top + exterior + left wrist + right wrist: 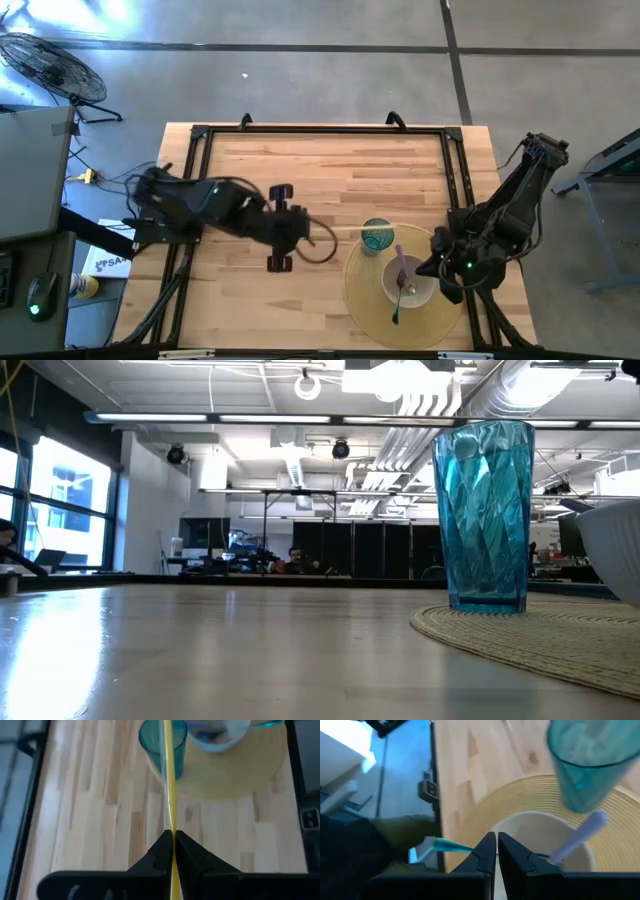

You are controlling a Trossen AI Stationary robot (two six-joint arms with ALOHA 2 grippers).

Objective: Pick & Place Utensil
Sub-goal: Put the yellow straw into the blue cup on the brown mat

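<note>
The left gripper [173,837] is over the middle of the wooden table [330,165], its fingers [192,851] clamped on a thin yellow utensil [169,775] that runs straight out ahead of them. Below the utensil's far part stands the teal cup [162,742] at the edge of the round woven mat [375,315], and past the cup sits the white bowl [410,285] with a purple utensil [401,265] and a green utensil [396,308] lying in it. The right gripper [496,842] waits at the far side of that bowl, well above its rim, its fingers pressed together on nothing.
</note>
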